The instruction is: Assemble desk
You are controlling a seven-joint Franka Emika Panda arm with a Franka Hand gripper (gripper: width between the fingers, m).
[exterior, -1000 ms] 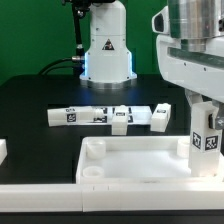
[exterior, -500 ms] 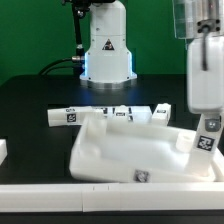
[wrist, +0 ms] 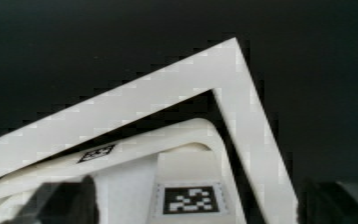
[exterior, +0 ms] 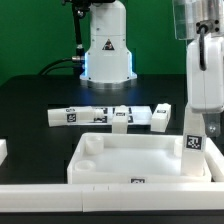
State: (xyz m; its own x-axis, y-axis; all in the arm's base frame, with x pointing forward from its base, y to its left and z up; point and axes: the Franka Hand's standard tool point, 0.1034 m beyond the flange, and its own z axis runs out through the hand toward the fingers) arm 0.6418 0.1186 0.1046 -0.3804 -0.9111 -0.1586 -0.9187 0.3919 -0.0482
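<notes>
The white desk top (exterior: pixel 120 141), a rimmed tray, lies flat at the front of the table. My gripper (exterior: pixel 200 122) comes down at the exterior view's right. It is open around a white tagged leg (exterior: pixel 193 145), which stands upright at the tray's right near corner. In the wrist view the leg (wrist: pixel 190 165) sits between my dark fingers (wrist: pixel 60 195), just inside the tray's corner rim (wrist: pixel 202 80). Three more legs lie in a row behind the tray: one (exterior: pixel 68 116), a second (exterior: pixel 120 119) and a third (exterior: pixel 160 116).
A long white rail (exterior: pixel 90 190) runs along the table's front edge. A small white block (exterior: pixel 3 150) sits at the exterior view's left edge. The arm's base (exterior: pixel 105 55) stands at the back.
Half a second ago the tray was tipped up and skewed. It now lies flat again, further to the exterior view's left than one second ago. The gripper and leg shifted slightly left.
</notes>
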